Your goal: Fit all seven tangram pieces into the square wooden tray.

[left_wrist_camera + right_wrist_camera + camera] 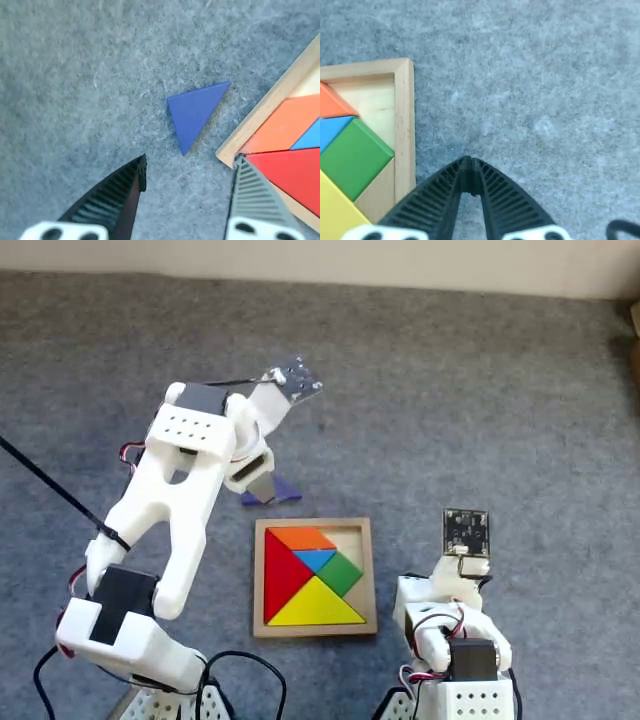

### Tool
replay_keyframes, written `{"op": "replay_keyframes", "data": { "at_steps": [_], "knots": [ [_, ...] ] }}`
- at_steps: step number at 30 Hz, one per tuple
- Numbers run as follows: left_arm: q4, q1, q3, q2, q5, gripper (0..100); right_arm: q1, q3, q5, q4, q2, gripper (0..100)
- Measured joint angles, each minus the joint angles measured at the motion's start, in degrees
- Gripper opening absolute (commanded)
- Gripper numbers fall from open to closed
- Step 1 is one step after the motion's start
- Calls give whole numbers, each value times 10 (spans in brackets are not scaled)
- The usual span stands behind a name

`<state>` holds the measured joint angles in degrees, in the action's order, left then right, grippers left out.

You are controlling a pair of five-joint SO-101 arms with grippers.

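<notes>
Arms first: nearest the base, the right gripper [470, 170] rests low over the grey fuzzy mat [545, 75], just beside the square wooden tray [404, 125]. Its two black fingers are pressed together with nothing between them. Inside the tray lie a big red triangle [280, 575], a big yellow triangle [315, 605], a green square [342, 573], an orange piece [303, 537] and a small light blue triangle [315, 559]. Bare wood shows along the side by the green square. Past the tray's far corner, the left gripper [190, 161] hangs with its fingers spread wide, holding nothing. Just beyond its tips lies the dark blue wooden triangle [195, 112], flat on the mat, close to the tray but not touching it. I think the step now is picking up this triangle. Next the gripper needs to go down so one finger sits on each side of it. Then it must squeeze, lift, turn the triangle to match the bare gap and set it in.
</notes>
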<state>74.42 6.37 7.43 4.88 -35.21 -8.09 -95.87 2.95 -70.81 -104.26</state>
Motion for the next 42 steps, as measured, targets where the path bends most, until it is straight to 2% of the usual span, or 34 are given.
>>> {"op": "replay_keyframes", "data": {
  "at_steps": [11, 16, 24, 36, 42],
  "knots": [
    [-24, 1, -82, 152, -11, 274, 0, 0, 0, 0, 0, 5],
    [-24, 1, -119, 206, -52, 274, 0, 0, 0, 0, 0, 5],
    [-24, 1, -167, 271, -85, 274, 0, 0, 0, 0, 0, 5],
    [-21, 28, -254, 352, -90, 273, 0, 0, 0, 1, 0, 5],
    [-19, 32, -270, 376, -91, 180, 0, 0, 0, 1, 0, 5]
  ]
}}
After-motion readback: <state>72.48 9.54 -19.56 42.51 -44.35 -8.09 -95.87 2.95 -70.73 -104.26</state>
